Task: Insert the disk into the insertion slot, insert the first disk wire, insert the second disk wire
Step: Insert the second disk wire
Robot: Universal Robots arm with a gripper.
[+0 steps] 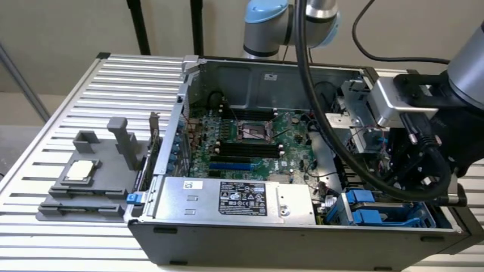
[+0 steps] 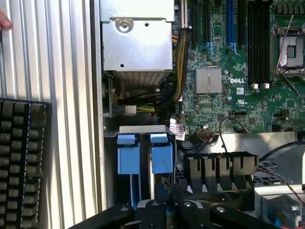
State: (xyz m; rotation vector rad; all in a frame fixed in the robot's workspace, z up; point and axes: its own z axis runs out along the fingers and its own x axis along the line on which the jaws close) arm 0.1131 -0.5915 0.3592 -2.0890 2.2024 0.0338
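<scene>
On the exterior view's left we saw a grey fixture (image 1: pixel 90 181) lying on the ribbed metal desk (image 1: pixel 53 124), with a small silver square part (image 1: pixel 80 171) resting in it, just beside the open computer case (image 1: pixel 302 226). Inside the case, towards the middle, lay the green motherboard (image 1: pixel 250 141), and in front of it the large silver box with a black label (image 1: pixel 234 199). Further to the exterior view's right, in the near corner of the case, sat the insertion slot (image 1: pixel 378 212) with its bright blue plastic tabs. In the wrist view those two blue tabs (image 2: pixel 143 152) stood side by side below a grey metal plate, close to the black parts of the tool (image 2: pixel 164 207). The arm (image 1: pixel 454 113) hung over that side of the case, thick black cables looping down from it. The tool was closed; we could not tell from these views whether it gripped anything, nor could we make out the disk itself.
</scene>
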